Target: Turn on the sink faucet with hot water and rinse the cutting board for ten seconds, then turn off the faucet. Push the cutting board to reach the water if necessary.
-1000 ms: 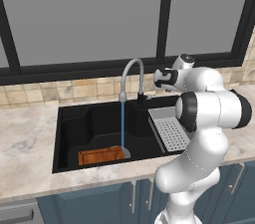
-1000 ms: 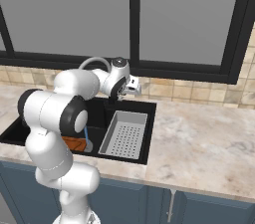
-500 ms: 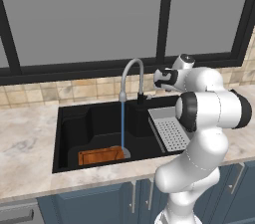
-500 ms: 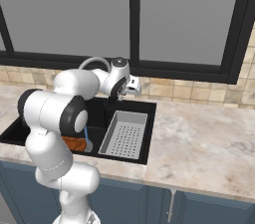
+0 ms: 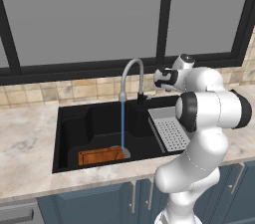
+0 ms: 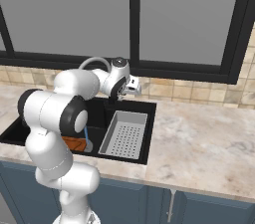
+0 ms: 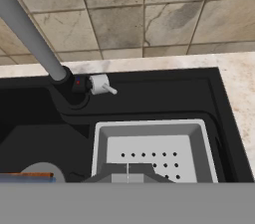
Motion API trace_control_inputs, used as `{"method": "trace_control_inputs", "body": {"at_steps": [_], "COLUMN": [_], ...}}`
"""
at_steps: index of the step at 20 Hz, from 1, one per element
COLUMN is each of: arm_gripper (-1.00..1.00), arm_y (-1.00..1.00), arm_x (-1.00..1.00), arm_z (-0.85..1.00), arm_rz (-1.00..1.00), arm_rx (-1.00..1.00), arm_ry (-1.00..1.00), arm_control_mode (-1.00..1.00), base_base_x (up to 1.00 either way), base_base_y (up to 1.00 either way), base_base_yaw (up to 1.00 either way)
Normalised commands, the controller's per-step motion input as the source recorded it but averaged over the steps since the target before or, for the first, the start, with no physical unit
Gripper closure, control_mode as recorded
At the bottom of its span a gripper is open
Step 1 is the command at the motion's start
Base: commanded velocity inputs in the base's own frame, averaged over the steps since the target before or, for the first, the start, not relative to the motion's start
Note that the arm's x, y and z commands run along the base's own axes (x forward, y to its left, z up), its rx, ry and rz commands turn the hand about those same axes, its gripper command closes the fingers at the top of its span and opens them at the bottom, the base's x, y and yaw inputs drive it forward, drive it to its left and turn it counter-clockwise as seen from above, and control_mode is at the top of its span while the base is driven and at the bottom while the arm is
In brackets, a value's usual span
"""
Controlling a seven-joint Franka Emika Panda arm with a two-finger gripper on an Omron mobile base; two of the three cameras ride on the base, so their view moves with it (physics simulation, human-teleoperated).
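The sink faucet (image 5: pixel 132 68) arches over the black sink (image 5: pixel 74 123), and the water (image 5: pixel 122 123) falls in a thin blue stream from its spout. The stream lands at the right end of the cutting board (image 5: pixel 101 156), which lies flat on the basin floor near the front wall. My gripper (image 5: pixel 156 77) hovers just right of the faucet, above the sink's back rim, and holds nothing. In the hand view the fingertips (image 7: pixel 128 172) are pressed together, below and to the right of the faucet's small handle (image 7: pixel 102 84) and the spout pipe (image 7: pixel 30 34). From the right the gripper (image 6: pixel 136 88) shows over the sink's rear edge.
A grey perforated drainer tray (image 5: pixel 167 128) fills the sink's right part, directly under my hand (image 7: pixel 154 143). A tiled backsplash (image 7: pixel 144 19) and dark window frames stand behind. Marble counter (image 6: pixel 199 138) stretches to the right and the left (image 5: pixel 25 143).
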Motion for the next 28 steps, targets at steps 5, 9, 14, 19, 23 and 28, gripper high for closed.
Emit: {"method": "trace_control_inputs", "body": {"at_steps": [5, 9, 14, 19, 23, 28], "arm_gripper": [1.00, 1.00, 1.00, 1.00, 1.00, 1.00], "arm_y": [0.00, 0.00, 0.00, 0.00, 0.00, 0.00], "arm_x": [0.00, 0.00, 0.00, 0.00, 0.00, 0.00], "arm_z": [0.00, 0.00, 0.00, 0.00, 0.00, 0.00], "arm_rz": [0.00, 0.00, 0.00, 0.00, 0.00, 0.00], "arm_rx": [0.00, 0.00, 0.00, 0.00, 0.00, 0.00], "arm_ry": [0.00, 0.00, 0.00, 0.00, 0.00, 0.00], "arm_control_mode": [-1.00, -1.00, -1.00, -1.00, -1.00, -1.00], "base_base_x": [0.00, 0.00, 0.00, 0.00, 0.00, 0.00], "base_base_y": [0.00, 0.00, 0.00, 0.00, 0.00, 0.00], "base_base_yaw": [0.00, 0.00, 0.00, 0.00, 0.00, 0.00]}}
